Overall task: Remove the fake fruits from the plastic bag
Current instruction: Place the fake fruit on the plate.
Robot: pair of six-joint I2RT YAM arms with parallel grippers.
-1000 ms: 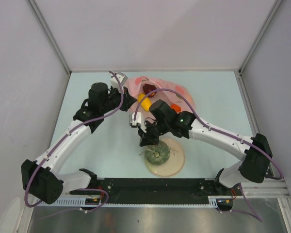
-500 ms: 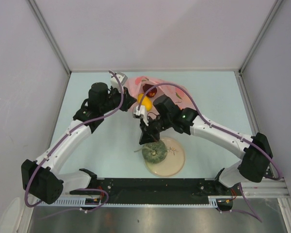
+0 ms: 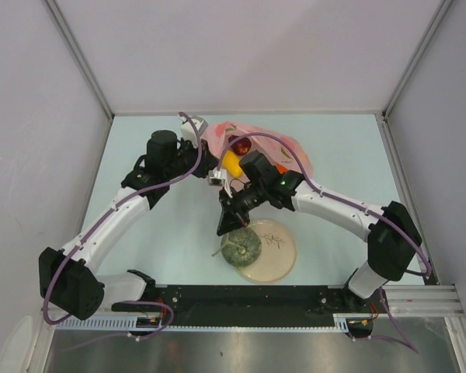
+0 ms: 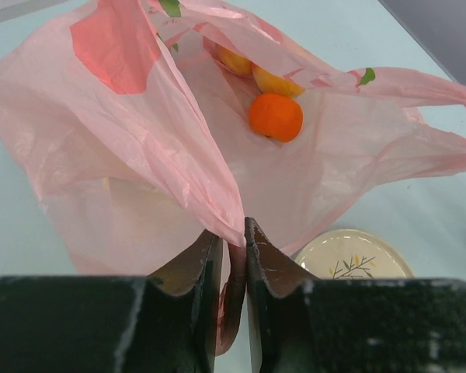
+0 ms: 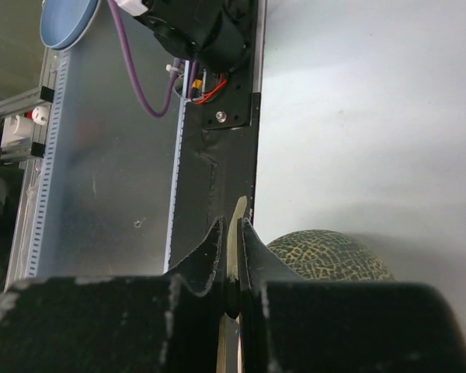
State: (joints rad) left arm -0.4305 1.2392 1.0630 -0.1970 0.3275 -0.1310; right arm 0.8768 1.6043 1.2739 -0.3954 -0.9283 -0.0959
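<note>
Overhead, the pale blue-green table (image 3: 155, 233) carries every object shown. Largest of these is the plastic bag (image 3: 291, 146), thin, pink and crinkled, lying at the far middle of the table with its mouth turned toward the arms. The left gripper (image 3: 211, 171) meets the bag's near-left edge. In the left wrist view this gripper (image 4: 234, 237) has its jaws drawn narrow, pinching a fold of the pink film between them, and the bag (image 4: 101, 140) fans out beyond the fingertips. Next in size is the round cream plate (image 3: 279, 247), set on the table near the arm bases, apart from the bag. The grey-green netted melon (image 3: 241, 247) overlaps the plate's left rim; whether it rests there or hangs clear cannot be told. The right gripper (image 3: 231, 227) sits directly above it. In the right wrist view its jaws (image 5: 233, 233) are almost closed on the melon's pale stem (image 5: 238, 211), with the melon (image 5: 326, 250) just beside the fingers. Smaller fruits lie in the bag: a yellow oblong fruit (image 3: 233, 163) near the mouth, a dark red fruit (image 3: 242, 145) behind it, and an orange (image 4: 276, 116) deeper in.
</note>
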